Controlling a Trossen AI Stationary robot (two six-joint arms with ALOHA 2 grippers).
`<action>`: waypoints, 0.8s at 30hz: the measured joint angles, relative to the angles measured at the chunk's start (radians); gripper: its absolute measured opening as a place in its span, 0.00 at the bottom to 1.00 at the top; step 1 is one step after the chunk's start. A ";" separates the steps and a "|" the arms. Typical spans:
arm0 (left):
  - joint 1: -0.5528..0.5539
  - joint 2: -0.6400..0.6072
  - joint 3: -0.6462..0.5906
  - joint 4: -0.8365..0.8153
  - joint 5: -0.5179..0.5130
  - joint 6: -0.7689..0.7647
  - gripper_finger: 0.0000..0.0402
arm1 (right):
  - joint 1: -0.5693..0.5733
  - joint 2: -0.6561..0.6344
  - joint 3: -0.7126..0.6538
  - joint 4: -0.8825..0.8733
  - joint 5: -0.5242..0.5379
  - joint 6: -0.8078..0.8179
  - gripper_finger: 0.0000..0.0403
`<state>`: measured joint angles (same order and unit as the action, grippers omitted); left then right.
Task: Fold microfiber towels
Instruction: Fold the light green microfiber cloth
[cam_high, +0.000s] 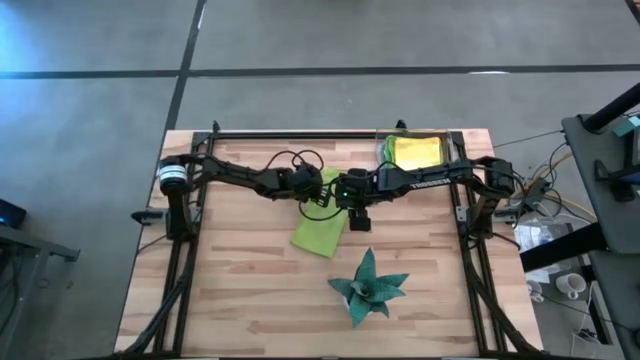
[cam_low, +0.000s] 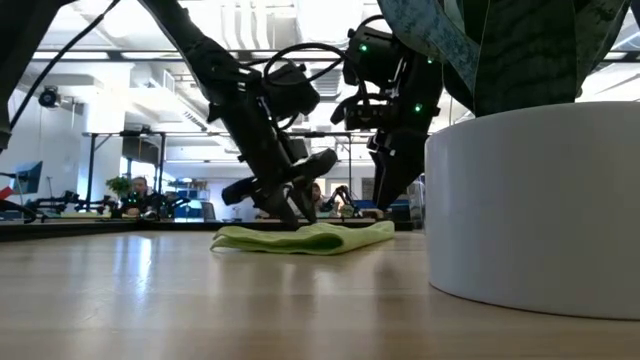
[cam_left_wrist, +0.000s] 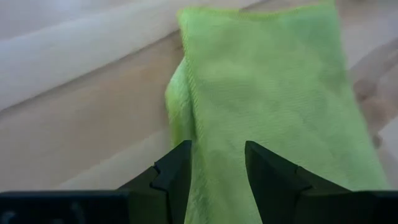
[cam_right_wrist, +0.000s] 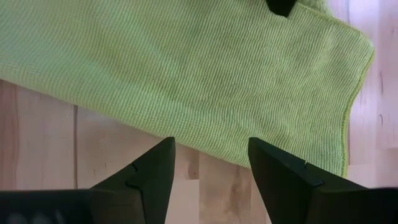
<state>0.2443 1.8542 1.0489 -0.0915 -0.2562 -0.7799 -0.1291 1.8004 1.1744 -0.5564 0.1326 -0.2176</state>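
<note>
A lime green towel (cam_high: 318, 234), folded into a long strip, lies flat on the wooden table; it also shows in the low view (cam_low: 300, 238). My left gripper (cam_high: 321, 199) is open and down at the towel's far end (cam_left_wrist: 267, 81), its fingers standing over the cloth (cam_left_wrist: 217, 168). My right gripper (cam_high: 359, 221) is open and empty, just off the towel's right edge (cam_right_wrist: 186, 68), with bare wood between its fingers (cam_right_wrist: 211, 168). In the low view it hangs above the table (cam_low: 385, 195). My left gripper comes at the towel's far end (cam_left_wrist: 217, 134) from above with its fingers open, slanting down. In the low view its fingertips (cam_low: 287, 214) reach down to the cloth's top. I cannot tell whether they touch it. The towel lies flat on the table.
A yellow towel (cam_high: 416, 150) lies at the back right corner with a green cloth edge (cam_high: 385, 148) beside it. A dark teal spiky star-shaped object (cam_high: 368, 288) stands near the front, in a white pot (cam_low: 530, 200). Arm frames run along both table sides.
</note>
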 joint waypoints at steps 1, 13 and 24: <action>0.000 0.000 0.000 0.010 -0.001 0.000 0.33 | 0.000 0.000 0.000 0.000 0.000 0.000 0.50; -0.002 0.030 -0.001 0.016 0.017 -0.024 0.33 | 0.000 0.000 0.000 0.008 0.000 -0.003 0.50; -0.003 0.016 -0.002 0.030 0.015 -0.018 0.33 | 0.000 0.000 0.000 0.008 0.000 -0.009 0.50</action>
<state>0.2417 1.8698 1.0473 -0.0612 -0.2413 -0.7979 -0.1291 1.8004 1.1740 -0.5480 0.1326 -0.2270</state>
